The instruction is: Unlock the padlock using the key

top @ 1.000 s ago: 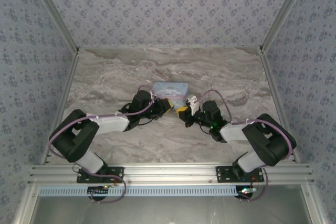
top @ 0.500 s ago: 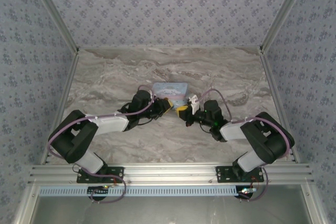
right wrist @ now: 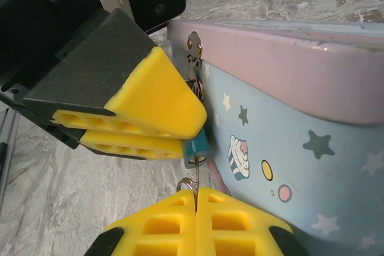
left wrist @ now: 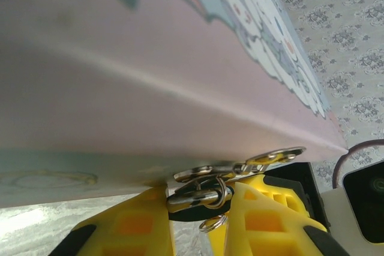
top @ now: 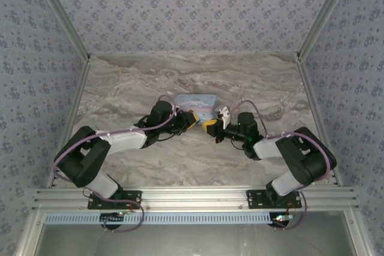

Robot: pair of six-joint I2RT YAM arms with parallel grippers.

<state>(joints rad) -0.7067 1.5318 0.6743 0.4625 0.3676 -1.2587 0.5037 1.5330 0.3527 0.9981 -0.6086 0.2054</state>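
The padlock (right wrist: 197, 147) is a tiny teal-bodied lock hanging from the hasp (right wrist: 194, 49) on the front of the light-blue cartoon tin (right wrist: 288, 148). My left gripper (left wrist: 198, 195) is shut on the padlock (left wrist: 189, 201), its yellow fingers (right wrist: 150, 109) clamped on the body. In the right wrist view the thin key (right wrist: 196, 178) runs from the lock's underside down into my right gripper (right wrist: 196, 197), which is shut on it. A small key ring (right wrist: 186, 184) sticks out beside the pads. From above, the left gripper (top: 192, 118) and right gripper (top: 210, 126) meet at the tin's near side.
The tin (top: 197, 102) lies mid-table on the marble top (top: 150, 82). Patterned walls with metal frame rails (top: 78, 106) close in the left, right and back. A loose split ring (left wrist: 213, 224) dangles under the lock.
The right wrist has shifted slightly right and away from me while its fingers stay at the lock. The left gripper has edged back a little. Both grips are unchanged.
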